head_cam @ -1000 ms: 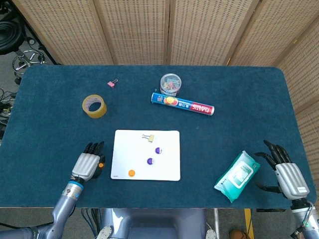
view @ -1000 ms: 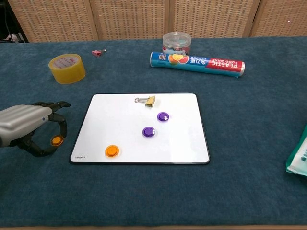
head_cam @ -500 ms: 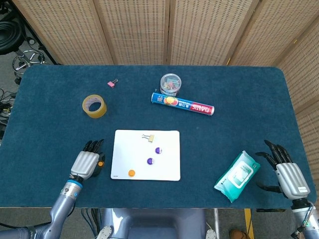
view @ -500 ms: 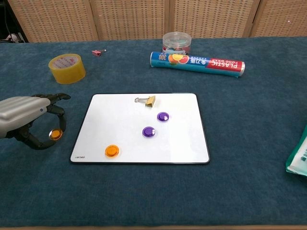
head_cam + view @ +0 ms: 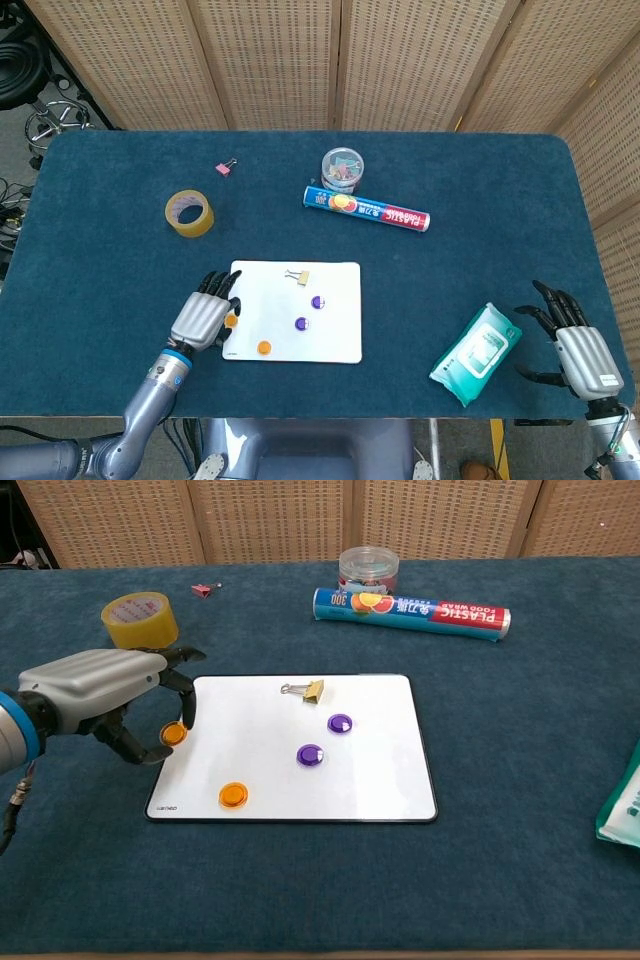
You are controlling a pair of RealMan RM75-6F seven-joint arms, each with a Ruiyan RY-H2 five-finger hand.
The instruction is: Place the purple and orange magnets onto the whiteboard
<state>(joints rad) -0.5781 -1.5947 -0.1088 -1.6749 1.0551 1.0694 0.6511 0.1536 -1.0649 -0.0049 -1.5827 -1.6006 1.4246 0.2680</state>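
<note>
A: Left hand? Sits left of centre in the chest view, pinching an orange magnet between thumb and a fingertip, right over the left edge of the whiteboard.

B: Touching the board?

A: Can't tell whether the magnet is in contact or just above it (angle's poor). In the head view the same hand is at the board's lower left edge.

B: What's already on the whiteboard?

A: A second orange magnet near the lower left corner, two purple magnets around the middle, and a gold binder clip near the top edge.

B: Right hand?

A: Right hand is in the lower right of the head view, fingers spread, holding nothing, just right of the wet wipes pack.

B: Rest of the bench?

A: Blue bench. Yellow tape roll upper left, small pink clip above it, clear jar of clips top centre, plastic wrap box lying just in front of the jar.
</note>
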